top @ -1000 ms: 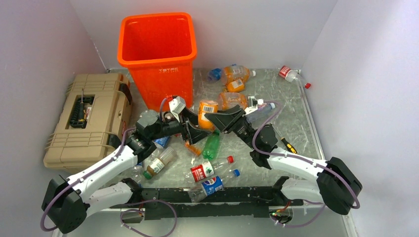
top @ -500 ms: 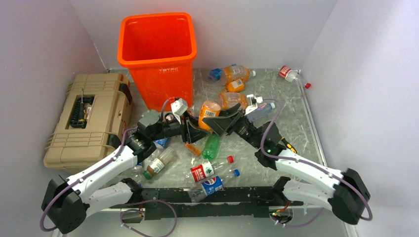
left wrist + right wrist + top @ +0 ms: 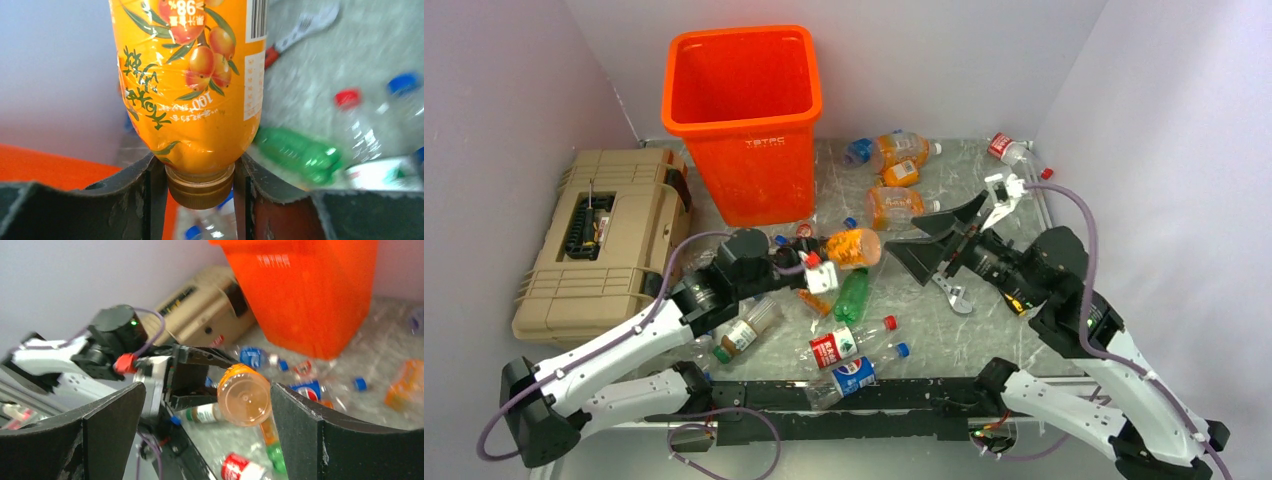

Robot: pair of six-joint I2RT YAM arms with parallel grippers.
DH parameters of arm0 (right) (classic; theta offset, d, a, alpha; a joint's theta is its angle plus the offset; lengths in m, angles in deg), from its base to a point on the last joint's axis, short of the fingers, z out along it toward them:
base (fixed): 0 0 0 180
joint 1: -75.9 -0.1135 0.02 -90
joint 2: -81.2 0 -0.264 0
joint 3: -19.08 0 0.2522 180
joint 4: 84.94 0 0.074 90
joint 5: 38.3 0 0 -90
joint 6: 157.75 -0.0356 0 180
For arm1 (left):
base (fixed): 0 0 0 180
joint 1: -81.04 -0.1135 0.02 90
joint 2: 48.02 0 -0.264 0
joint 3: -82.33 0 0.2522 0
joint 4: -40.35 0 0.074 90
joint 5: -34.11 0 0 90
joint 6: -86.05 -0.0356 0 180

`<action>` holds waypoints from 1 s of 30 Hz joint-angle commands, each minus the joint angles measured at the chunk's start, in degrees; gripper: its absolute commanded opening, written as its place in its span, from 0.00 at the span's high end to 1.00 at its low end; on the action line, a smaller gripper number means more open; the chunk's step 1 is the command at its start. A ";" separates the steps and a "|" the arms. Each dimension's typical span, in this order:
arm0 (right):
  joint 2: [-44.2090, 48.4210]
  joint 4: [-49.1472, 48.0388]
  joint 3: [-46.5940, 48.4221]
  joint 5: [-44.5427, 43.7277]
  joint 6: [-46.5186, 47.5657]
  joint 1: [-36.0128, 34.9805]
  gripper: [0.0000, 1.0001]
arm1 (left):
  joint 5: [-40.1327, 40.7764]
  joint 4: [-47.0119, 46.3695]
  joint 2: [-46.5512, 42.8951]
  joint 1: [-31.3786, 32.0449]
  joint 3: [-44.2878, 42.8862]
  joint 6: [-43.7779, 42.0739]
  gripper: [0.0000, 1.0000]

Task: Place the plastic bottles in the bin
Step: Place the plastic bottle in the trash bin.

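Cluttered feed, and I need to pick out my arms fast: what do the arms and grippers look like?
Both have white link shells, left arm and right arm, with black joints. A lavender cable loops along each. The left gripper and right gripper have broad black wedge-shaped fingers; a small white block sits at each wrist.

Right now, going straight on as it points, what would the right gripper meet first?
Probably the base of the orange bottle clamped in the left gripper, centred ahead of the right gripper and its open jaws; depth is unclear.
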 commanded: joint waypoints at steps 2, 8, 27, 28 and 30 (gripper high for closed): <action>-6.73 19.59 3.47 -2.53 3.03 0.20 0.00 | 19.14 0.72 1.43 7.62 1.83 -41.24 1.00; -9.05 21.49 2.20 1.74 4.20 0.67 0.00 | 22.48 -1.43 1.07 9.24 1.19 -59.65 1.00; -19.26 15.07 0.23 24.72 4.59 9.96 0.04 | 22.10 3.23 5.09 13.43 -4.62 -67.59 1.00; -19.61 14.46 -0.26 25.29 4.08 9.96 0.05 | 22.09 2.81 5.09 13.43 -4.48 -67.55 1.00; -20.20 13.04 -1.81 26.82 2.82 9.92 0.09 | 21.82 1.88 5.09 13.43 -4.28 -67.19 1.00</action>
